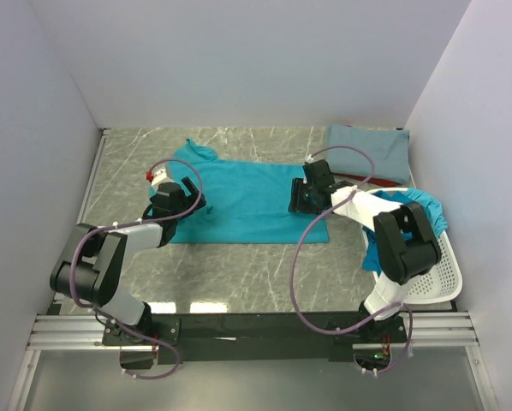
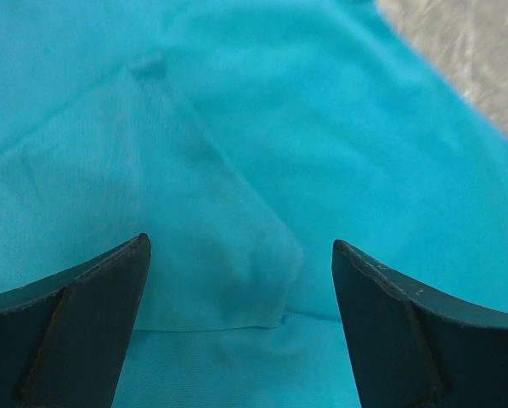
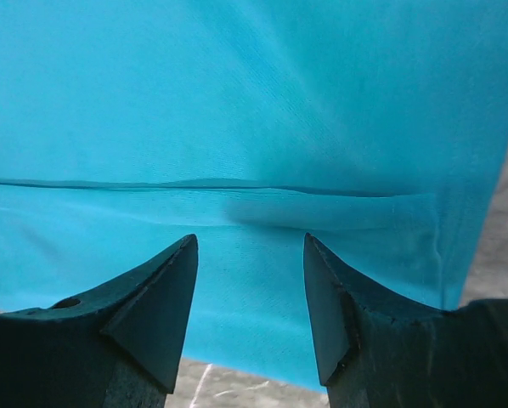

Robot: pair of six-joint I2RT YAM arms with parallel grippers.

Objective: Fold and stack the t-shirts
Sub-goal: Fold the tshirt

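Note:
A teal t-shirt (image 1: 239, 197) lies spread flat on the marble table, its neck to the left. My left gripper (image 1: 187, 204) is open right over its left end, by a folded sleeve (image 2: 211, 255). My right gripper (image 1: 300, 199) is open over the shirt's right hem (image 3: 254, 212). Neither holds cloth. A folded grey-blue t-shirt (image 1: 369, 150) lies at the back right, with a strip of dark red cloth (image 1: 352, 177) at its near edge. More teal t-shirts (image 1: 427, 205) hang from the white basket.
The white perforated basket (image 1: 440, 274) stands at the right edge, beside my right arm. White walls close in the table on three sides. Bare marble (image 1: 239, 274) shows in front of the spread shirt.

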